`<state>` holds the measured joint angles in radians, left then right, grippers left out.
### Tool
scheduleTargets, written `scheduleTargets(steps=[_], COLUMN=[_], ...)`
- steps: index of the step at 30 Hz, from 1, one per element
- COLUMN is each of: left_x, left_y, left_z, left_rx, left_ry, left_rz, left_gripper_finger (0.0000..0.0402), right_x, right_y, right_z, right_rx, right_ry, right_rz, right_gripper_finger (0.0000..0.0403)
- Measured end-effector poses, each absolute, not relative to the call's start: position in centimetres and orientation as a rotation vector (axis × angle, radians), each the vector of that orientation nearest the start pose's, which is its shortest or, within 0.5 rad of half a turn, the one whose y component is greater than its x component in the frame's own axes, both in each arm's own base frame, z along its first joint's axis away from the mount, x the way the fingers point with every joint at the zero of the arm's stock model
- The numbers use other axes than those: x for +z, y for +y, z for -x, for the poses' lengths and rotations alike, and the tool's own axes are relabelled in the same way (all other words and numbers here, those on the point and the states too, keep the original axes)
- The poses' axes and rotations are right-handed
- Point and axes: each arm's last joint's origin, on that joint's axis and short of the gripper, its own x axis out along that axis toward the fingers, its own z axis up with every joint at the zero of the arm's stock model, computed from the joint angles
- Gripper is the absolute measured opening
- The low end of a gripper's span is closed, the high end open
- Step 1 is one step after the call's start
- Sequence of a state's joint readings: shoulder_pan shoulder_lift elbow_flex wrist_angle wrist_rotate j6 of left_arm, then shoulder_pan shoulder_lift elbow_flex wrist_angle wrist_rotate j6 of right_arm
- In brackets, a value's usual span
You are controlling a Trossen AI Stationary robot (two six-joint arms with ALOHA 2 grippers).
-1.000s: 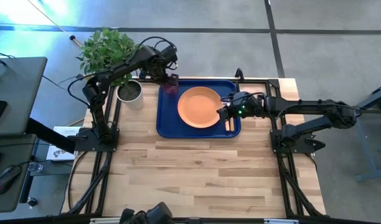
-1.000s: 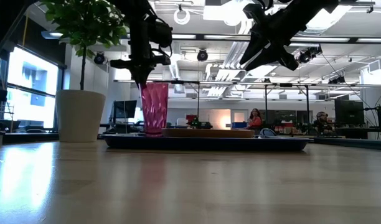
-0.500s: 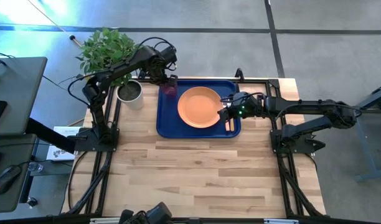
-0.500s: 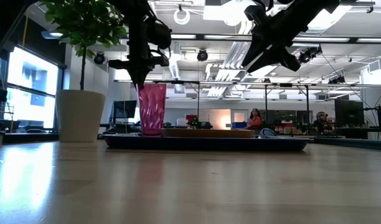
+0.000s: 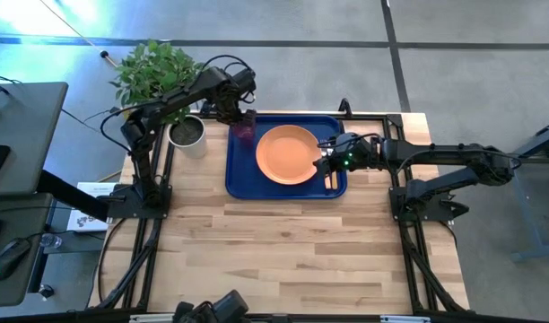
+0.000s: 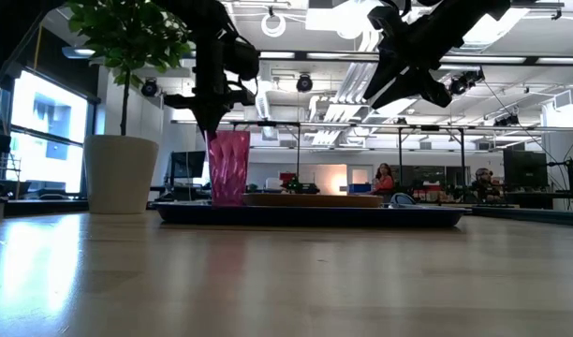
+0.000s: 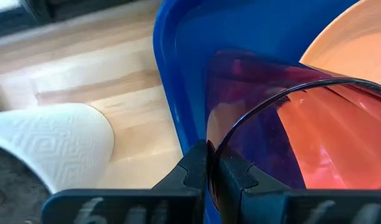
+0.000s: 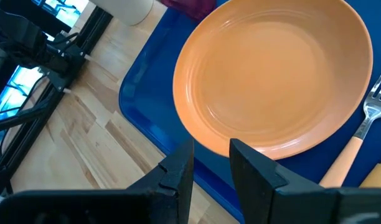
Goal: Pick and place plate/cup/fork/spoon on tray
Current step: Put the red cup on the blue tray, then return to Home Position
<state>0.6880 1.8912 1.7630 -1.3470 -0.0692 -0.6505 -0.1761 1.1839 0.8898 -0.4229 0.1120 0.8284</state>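
The dark red cup (image 5: 246, 129) stands upright in the far left corner of the blue tray (image 5: 239, 178); my left gripper (image 5: 246, 117) is shut on it from above. In the low view the cup (image 6: 228, 167) has its base hidden behind the tray's rim (image 6: 315, 216). The orange plate (image 5: 288, 154) lies in the middle of the tray. The fork (image 8: 365, 118) and the tan handle of the spoon (image 8: 380, 173) lie on the tray right of the plate. My right gripper (image 8: 209, 165) is open and empty, above the plate's right edge. My left gripper pinches the cup's rim (image 7: 210, 149) on the side toward the tray's left wall, one finger (image 7: 193, 169) outside the cup and one (image 7: 233, 175) inside it. The fingers point down from above. The cup stays upright; whether its base rests on the tray I cannot tell.
A white plant pot (image 5: 187, 135) with a leafy plant stands on the table just left of the tray, close to my left arm; it also shows in the left wrist view (image 7: 53, 149). Bare wooden table (image 5: 283, 251) stretches from the tray to the near edge.
My left gripper has stayed almost still with the cup, which stays upright in the tray's far left corner.
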Motion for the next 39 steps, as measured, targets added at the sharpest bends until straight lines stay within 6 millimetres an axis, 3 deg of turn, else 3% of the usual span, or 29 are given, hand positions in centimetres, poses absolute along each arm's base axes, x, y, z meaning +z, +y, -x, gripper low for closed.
scheduleTargets(steps=[11, 27, 39], left_x=[28.0, 27.9, 30.6], left_y=[23.3, 23.4, 23.7], left_z=[-28.4, -28.4, -28.9], left_rx=[1.074, 1.049, 1.032], left_ry=[1.223, 1.249, 1.145], left_rz=[0.952, 0.914, 0.904], left_gripper_finger=[0.001, 0.0075, 0.0121], right_x=[27.1, 27.1, 27.1], right_y=[-4.6, -4.6, -4.6], right_z=[-24.1, -24.1, -24.1], right_rx=[-0.554, -0.548, -0.548], right_ry=[0.568, 0.573, 0.573], right_rz=[-0.807, -0.789, -0.789], right_gripper_finger=[0.0094, 0.0094, 0.0094])
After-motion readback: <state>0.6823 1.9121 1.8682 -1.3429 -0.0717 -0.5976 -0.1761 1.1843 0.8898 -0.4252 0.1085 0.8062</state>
